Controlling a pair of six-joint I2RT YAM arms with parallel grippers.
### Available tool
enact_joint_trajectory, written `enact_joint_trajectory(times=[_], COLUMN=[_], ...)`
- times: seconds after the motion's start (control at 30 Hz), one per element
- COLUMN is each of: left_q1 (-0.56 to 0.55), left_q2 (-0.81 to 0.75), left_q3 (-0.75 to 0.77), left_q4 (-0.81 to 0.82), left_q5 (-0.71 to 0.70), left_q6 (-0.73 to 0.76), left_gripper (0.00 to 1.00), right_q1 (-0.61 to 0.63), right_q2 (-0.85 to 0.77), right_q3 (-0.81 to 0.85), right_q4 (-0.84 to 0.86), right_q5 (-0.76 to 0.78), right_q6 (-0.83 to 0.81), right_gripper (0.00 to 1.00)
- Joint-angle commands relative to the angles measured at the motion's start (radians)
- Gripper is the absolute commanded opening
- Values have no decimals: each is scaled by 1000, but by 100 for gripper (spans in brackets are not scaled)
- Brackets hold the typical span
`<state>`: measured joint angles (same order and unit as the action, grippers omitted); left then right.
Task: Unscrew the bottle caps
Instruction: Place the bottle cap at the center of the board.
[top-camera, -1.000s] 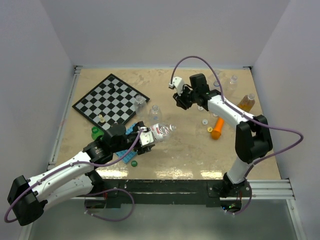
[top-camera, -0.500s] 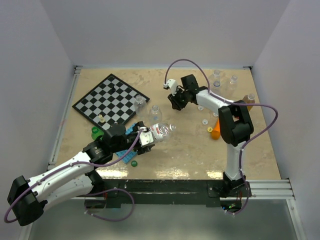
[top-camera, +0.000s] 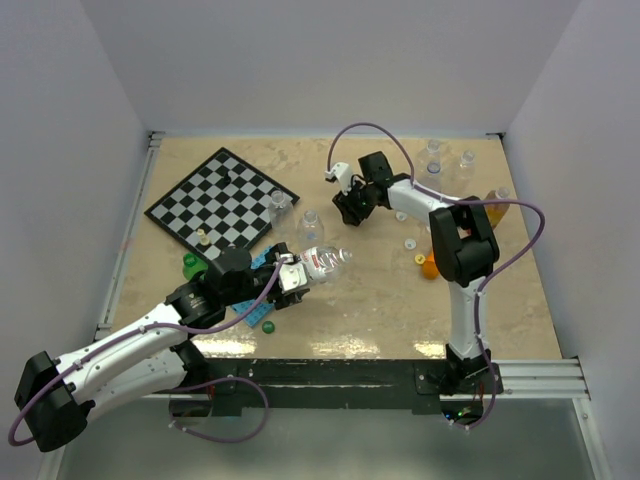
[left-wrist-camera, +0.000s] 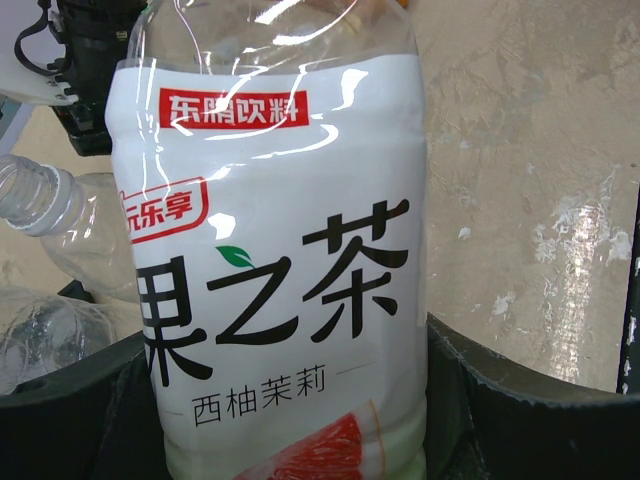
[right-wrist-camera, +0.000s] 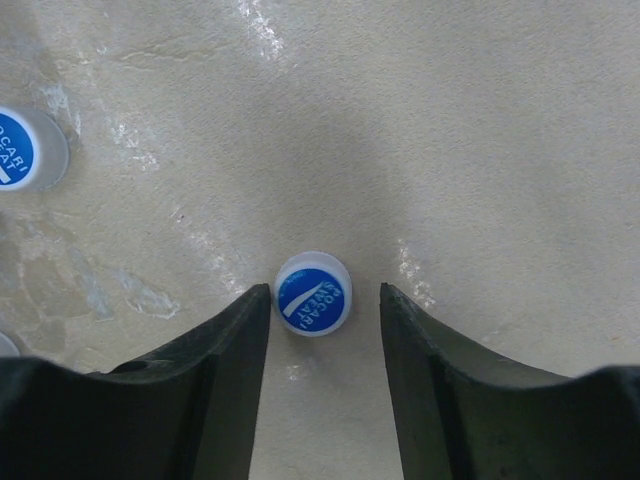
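Cap (right-wrist-camera: 312, 307) btwn R pincer (right-wrist-camera: 323, 292) jaws

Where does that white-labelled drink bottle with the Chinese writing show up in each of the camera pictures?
Top external: the labelled bottle sits left of centre, held at the tip of the left arm.
Left wrist: the bottle fills the middle, between the dark fingers.
Right wrist: not in it.
Shared landmark: the mottled beige tabletop.
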<state>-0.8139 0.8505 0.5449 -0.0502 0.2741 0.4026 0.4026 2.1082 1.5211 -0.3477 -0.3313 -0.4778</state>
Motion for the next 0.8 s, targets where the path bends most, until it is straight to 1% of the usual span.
enact_joint_trajectory(times=[0.0, 0.1, 0.23, 0.4, 0.5, 0.63, 0.77], left_q1=[1, 1, 1, -1, 1, 1, 1], left_q2=[-13, -16, -19, -27, -33, -42, -50], left_q3=[9, 9, 9, 9, 9, 9, 9], left_q4=[26, 26, 26, 27, 32, 33, 33], left_q5=[2, 4, 4, 13, 17, 36, 57], left_q6=[-15, -15, -18, -18, -21, -27, -33], left_gripper=[0, 0, 0, 0, 0, 0, 0], right_q1=[-4, -4, -4, -4, -4, -4, -4], right_q2=[-45, -92, -195, -405, -534, -701, -855], right_q3=[24, -1, -62, -168, -238, -305, -345], right_q4=[0, 3, 4, -7, -37, -120, -243], right_q5=[-20, -26, -31, -47, -81, -141, -257], right_q6=[1, -2, -15, -70, -137, -244, -415], right_gripper=[54, 55, 56, 56, 56, 56, 57])
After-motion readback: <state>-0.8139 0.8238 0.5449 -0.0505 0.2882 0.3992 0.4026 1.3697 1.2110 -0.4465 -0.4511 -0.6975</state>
